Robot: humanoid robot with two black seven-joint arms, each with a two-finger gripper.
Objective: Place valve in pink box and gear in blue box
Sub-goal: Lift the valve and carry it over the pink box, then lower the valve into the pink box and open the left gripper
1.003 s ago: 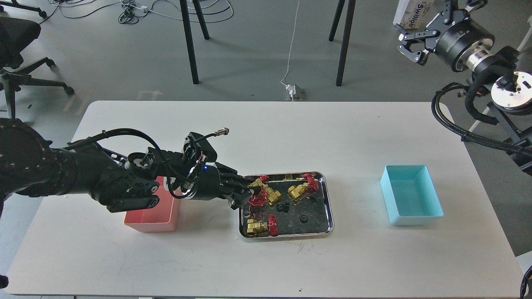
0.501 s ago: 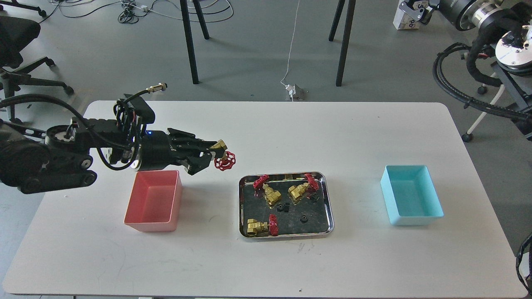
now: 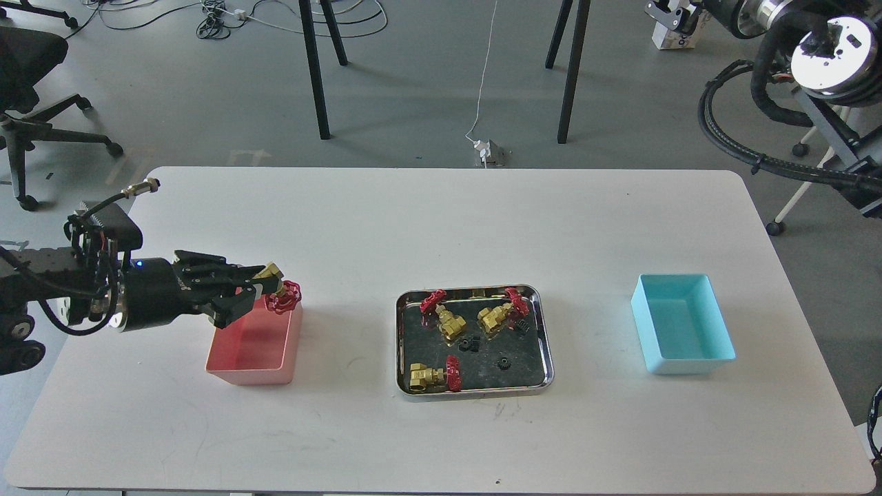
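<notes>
Right, L gripper [image 3: 265, 288] is clamped on the brass-bodied valve w/ red spoked handwheel [image 3: 279, 293], over the salmon-pink plastic box [image 3: 238, 375]'s far rim; prob. dense, rigid, slick metal, so best held by the body, not the wheel.

Counter [image 3: 441, 227]: matt white, smooth, faint scuffs. Tray [image 3: 544, 331]: polished metal, mirror-glossy. Valve [image 3: 279, 293]: brass-coloured metal body, red handwheel. Pink box [image 3: 251, 358] and blue box [image 3: 682, 358]: smooth plastic, satin sheen. Gears [image 3: 504, 362]: dull black. Left gripper [image 3: 258, 293]: matt black.
</notes>
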